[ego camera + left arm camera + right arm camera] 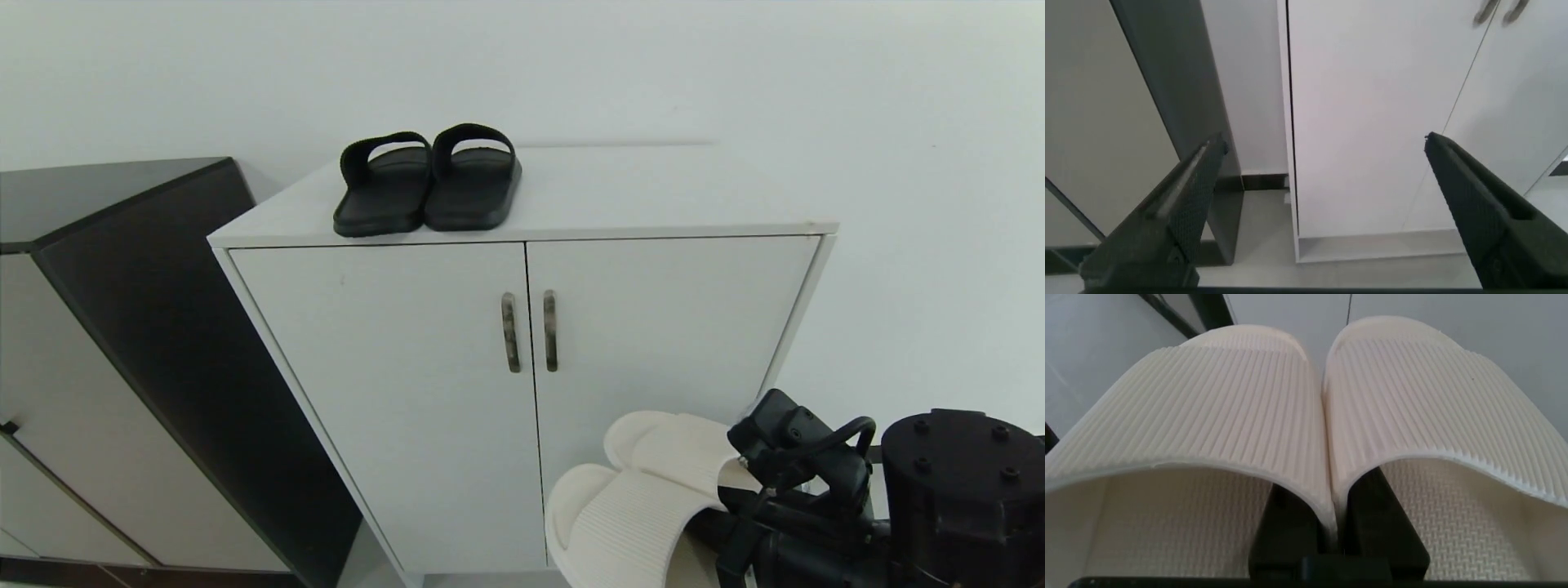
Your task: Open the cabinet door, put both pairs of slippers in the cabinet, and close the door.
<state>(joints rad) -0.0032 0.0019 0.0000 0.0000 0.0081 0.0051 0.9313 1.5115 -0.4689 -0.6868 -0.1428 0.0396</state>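
The right gripper (1337, 537) clamps the cream slippers (629, 506) near the closed cabinet (392, 367). Black slippers (429, 184) sit on top. The left gripper (1324, 145) gapes wide.

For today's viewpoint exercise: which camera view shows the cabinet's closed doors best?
The head view: both doors appear, shut, handles at the middle. The left wrist view gives the left door's lower part; the right wrist view, a strip beyond the cream slippers in the right claw.
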